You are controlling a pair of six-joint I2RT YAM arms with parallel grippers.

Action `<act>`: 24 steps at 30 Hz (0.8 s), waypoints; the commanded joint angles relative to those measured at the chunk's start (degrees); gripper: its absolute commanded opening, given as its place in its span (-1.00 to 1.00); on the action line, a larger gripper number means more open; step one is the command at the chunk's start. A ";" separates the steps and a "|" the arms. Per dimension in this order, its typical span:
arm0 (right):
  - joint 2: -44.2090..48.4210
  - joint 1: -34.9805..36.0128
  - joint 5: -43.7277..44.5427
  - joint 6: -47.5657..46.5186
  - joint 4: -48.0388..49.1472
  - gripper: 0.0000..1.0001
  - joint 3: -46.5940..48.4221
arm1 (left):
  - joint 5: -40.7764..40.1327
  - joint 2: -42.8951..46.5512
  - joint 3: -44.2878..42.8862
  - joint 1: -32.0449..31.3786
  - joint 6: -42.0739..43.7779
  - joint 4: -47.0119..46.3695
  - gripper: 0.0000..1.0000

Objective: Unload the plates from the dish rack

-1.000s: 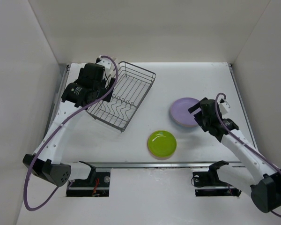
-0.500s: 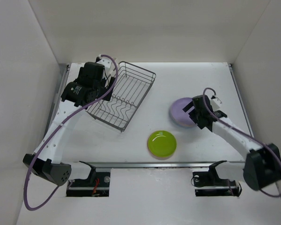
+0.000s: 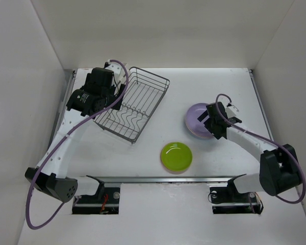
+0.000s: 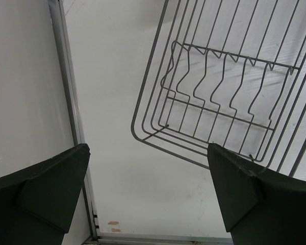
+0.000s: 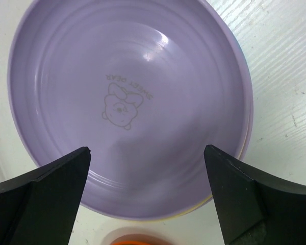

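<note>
The dark wire dish rack stands at the back left with no plates in it; it also shows in the left wrist view. A lavender plate tops a stack on the right, large in the right wrist view, with a tan-yellow rim showing under it. A lime-green plate lies at front centre on an orange-red one, whose edge shows in the right wrist view. My left gripper is open and empty over the table beside the rack's left end. My right gripper is open and empty just above the lavender plate.
A metal strip runs along the table's left edge by the white side wall. White walls close in the left, back and right. The arm bases sit at the near edge.
My right arm has lowered its gripper over the lavender plate stack. The left arm, rack and plates have not moved.
</note>
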State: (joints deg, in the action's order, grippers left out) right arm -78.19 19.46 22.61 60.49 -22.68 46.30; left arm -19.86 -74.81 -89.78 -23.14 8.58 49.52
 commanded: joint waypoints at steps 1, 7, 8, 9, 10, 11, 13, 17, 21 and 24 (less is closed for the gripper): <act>1.20 -0.39 2.78 -1.95 -0.44 0.97 2.12 | 0.08 0.80 -1.37 0.02 -0.05 -0.03 1.00; -9.32 -0.39 4.19 -10.46 -3.85 0.97 12.39 | 0.08 0.80 -1.37 0.02 -0.05 -0.03 1.00; -11.52 -0.39 5.85 -11.18 -5.35 0.97 15.71 | 0.08 0.80 -1.37 0.02 -0.05 0.49 1.00; -15.28 -0.39 6.82 -11.97 -6.67 0.97 16.96 | 0.08 0.80 -1.37 0.02 -0.05 0.49 1.00; -16.80 0.13 7.88 -13.28 -8.33 0.97 17.93 | 0.08 0.80 -1.37 0.02 -0.05 0.49 1.00; -18.03 0.14 8.93 -13.99 -8.87 0.97 18.64 | 0.08 0.80 -1.37 0.02 -0.05 0.49 1.00; -20.23 0.93 9.73 -14.70 -8.88 0.97 19.17 | -0.45 0.80 -1.37 0.02 -0.05 0.49 1.00; -20.95 0.93 8.15 -15.31 -7.39 0.97 17.78 | -0.45 0.80 -1.37 0.02 -0.05 0.49 1.00; -19.55 0.93 8.15 -14.79 -6.33 0.97 16.10 | -0.45 0.28 -1.37 0.02 -0.05 0.49 1.00; -18.23 0.93 8.15 -14.79 -6.33 0.97 16.10 | -0.45 0.27 -1.37 0.02 -0.05 0.49 1.00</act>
State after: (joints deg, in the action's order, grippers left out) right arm -98.32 19.97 30.06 46.63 -27.66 63.51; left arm -19.73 -74.83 -89.78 -23.14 8.56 49.98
